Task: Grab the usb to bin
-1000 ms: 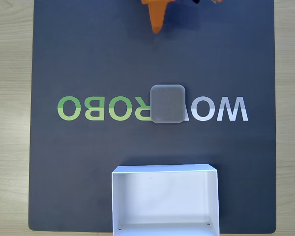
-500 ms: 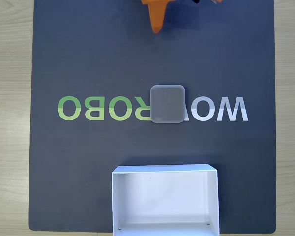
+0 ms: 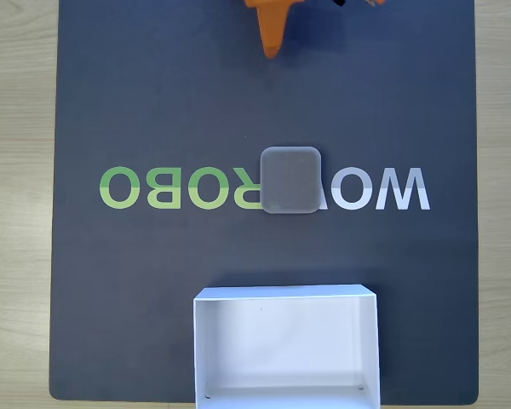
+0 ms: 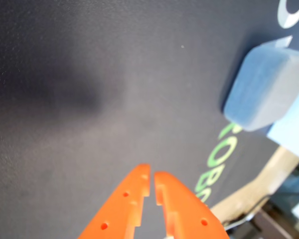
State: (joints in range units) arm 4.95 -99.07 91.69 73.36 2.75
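Grey felt-like usb [image 3: 290, 181] lies flat at centre of the dark mat [image 3: 153, 102] in the fixed view, sitting on the printed lettering [image 3: 179, 187] w/ green chars to its left and white/grey chars to its right, covering the middle of the word. Outline is a rounded square, so no clear long axis; its edges run parallel to the mat edges, not rotated. In the wrist view the usb [image 4: 266, 89] shows as a thick rounded block near the right edge, top face tilted toward cam, side seam not readable, clasp can't tell.

White bin [image 3: 203, 358] is at bottom centre of the fixed view, open top, long side running left-right, near edge cut by frame bottom. Usb is well apart from it, a strip of bare mat between. In the wrist view a pale corner just beyond the usb is prob. the bin, too cropped to be sure.

Orange gripper [image 4: 152, 180] enters the wrist view from the bottom, tips nearly pressed together w/ a thin slit between, pinching nothing, over bare mat and well apart from the usb. In the fixed view the gripper [image 3: 272, 49] pokes in at top centre, tip pointing down-frame toward the usb, far from it. Light wood table [image 3: 17, 213] shows around the mat.
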